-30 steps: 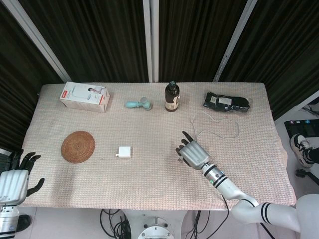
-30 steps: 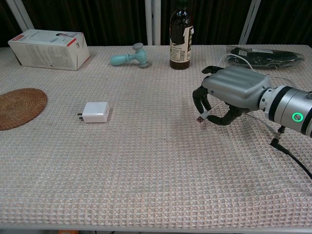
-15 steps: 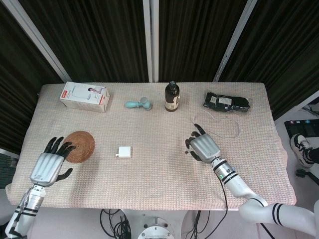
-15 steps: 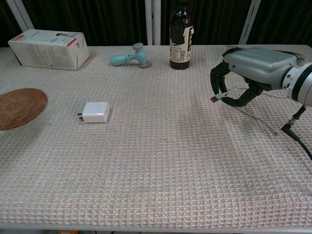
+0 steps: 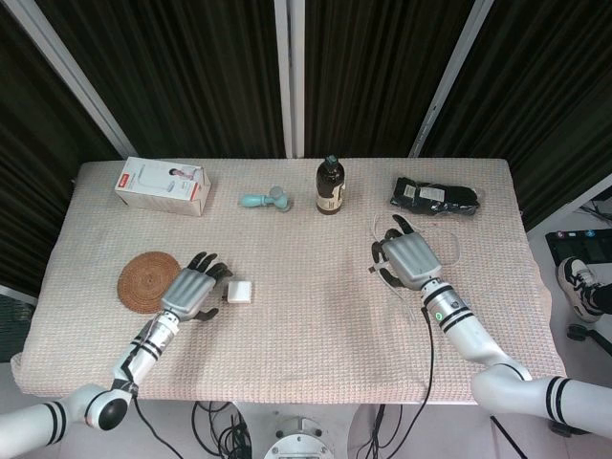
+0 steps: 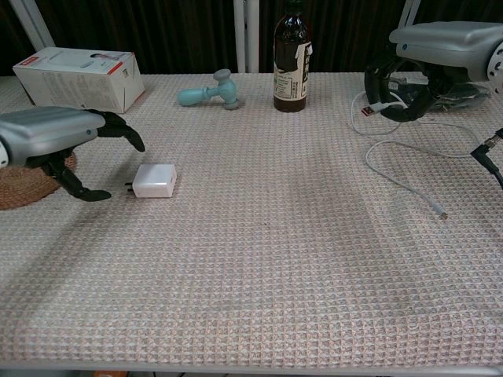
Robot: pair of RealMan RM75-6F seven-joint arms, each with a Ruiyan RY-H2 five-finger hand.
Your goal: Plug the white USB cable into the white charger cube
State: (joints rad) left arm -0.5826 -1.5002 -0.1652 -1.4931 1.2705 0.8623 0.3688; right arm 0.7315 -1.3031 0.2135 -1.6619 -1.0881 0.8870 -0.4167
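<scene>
So the right hand [image 6: 440, 47] is up off the table with its fingers curled around the white USB cable [image 6: 393, 169], pinching it close to the plug end [image 6: 367, 110], which pokes out to the left of the fingers. The rest of the cable hangs down from the hand and loops loosely over the tablecloth [image 6: 267, 259], with the other small connector [image 6: 444, 214] lying flat on the cloth nearer the camera.

The left hand [image 5: 194, 287] is over on the other side, fingers spread apart and holding nothing, hovering just beside the white charger cube [image 5: 238, 292]. Can't tell if a fingertip actually touches it. The cube sits on the cloth with its prongs pointing toward that hand, well apart from the cable plug.

Around them: a round woven coaster [image 5: 145, 280] just behind the left hand, a white box [image 5: 163, 185] at the far left, a little teal toy hammer [image 5: 265, 200], a brown bottle [image 5: 330, 185] in the middle back, and a black pouch [image 5: 435, 197] at the far right.
</scene>
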